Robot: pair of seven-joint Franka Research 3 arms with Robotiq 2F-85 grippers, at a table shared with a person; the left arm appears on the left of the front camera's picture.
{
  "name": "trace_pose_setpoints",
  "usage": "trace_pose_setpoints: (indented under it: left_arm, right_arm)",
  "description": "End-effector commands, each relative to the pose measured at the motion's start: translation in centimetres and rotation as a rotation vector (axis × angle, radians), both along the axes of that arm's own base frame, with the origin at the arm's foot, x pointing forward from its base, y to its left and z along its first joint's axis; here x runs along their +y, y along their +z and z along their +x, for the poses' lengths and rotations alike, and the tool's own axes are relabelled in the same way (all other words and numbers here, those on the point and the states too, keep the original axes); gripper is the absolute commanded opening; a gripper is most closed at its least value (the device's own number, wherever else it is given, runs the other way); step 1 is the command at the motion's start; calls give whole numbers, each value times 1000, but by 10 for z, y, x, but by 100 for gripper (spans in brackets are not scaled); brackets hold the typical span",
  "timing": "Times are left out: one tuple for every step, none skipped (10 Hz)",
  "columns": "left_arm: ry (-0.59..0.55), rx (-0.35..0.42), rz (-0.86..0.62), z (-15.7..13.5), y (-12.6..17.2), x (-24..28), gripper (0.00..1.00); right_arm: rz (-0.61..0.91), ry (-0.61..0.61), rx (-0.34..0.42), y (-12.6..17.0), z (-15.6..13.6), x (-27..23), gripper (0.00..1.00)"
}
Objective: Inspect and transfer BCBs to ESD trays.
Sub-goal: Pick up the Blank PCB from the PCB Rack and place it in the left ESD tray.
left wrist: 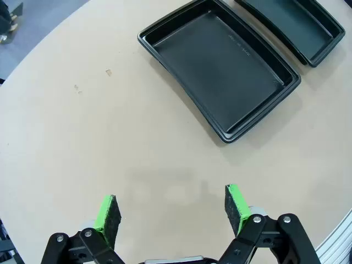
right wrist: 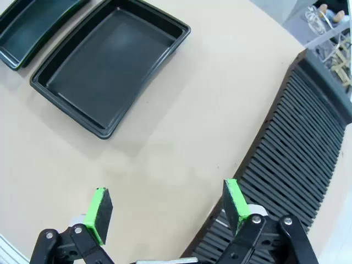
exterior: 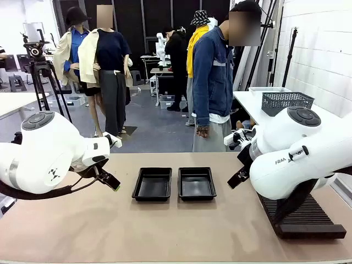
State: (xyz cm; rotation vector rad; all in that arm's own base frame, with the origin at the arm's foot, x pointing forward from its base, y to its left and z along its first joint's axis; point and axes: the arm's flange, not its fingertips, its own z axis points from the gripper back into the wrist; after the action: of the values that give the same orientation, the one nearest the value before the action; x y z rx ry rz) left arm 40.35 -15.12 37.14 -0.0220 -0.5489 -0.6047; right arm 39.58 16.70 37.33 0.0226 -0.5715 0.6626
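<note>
Two empty black ESD trays sit side by side mid-table, the left tray [exterior: 152, 183] and the right tray [exterior: 197, 183]. No BCBs are in view. My left gripper [exterior: 111, 182] hovers left of the trays. In the left wrist view it [left wrist: 171, 212] is open over bare table, with the left tray [left wrist: 220, 66] ahead and the other tray [left wrist: 297, 22] beyond. My right gripper [exterior: 237, 178] hovers right of the trays. In the right wrist view it [right wrist: 168, 208] is open and holds nothing, with the right tray [right wrist: 110, 63] ahead and the second tray [right wrist: 30, 22] at the top left.
A long black slotted rack [exterior: 302, 215] lies at the table's right side, under my right arm, and close beside the right gripper [right wrist: 300, 159]. A person stands at the far edge, one hand [exterior: 202, 131] hanging. A dark mesh basket [exterior: 286, 102] sits on a side table.
</note>
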Motion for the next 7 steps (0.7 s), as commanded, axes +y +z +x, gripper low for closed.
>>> trace_pose_setpoints:
  left_arm:
    - [0, 0, 0, 0, 0, 0, 100]
    - [0, 0, 0, 0, 0, 0, 100]
    - [0, 0, 0, 0, 0, 0, 100]
    - [0, 0, 0, 0, 0, 0, 100]
    - [0, 0, 0, 0, 0, 0, 100]
    - [0, 0, 0, 0, 0, 0, 100]
    - [0, 0, 0, 0, 0, 0, 100]
  right_arm:
    - [0, 0, 0, 0, 0, 0, 100]
    - [0, 0, 0, 0, 0, 0, 100]
    - [0, 0, 0, 0, 0, 0, 100]
    - [0, 0, 0, 0, 0, 0, 100]
    - [0, 0, 0, 0, 0, 0, 100]
    - [0, 0, 0, 0, 0, 0, 100]
    - [0, 0, 0, 0, 0, 0, 100]
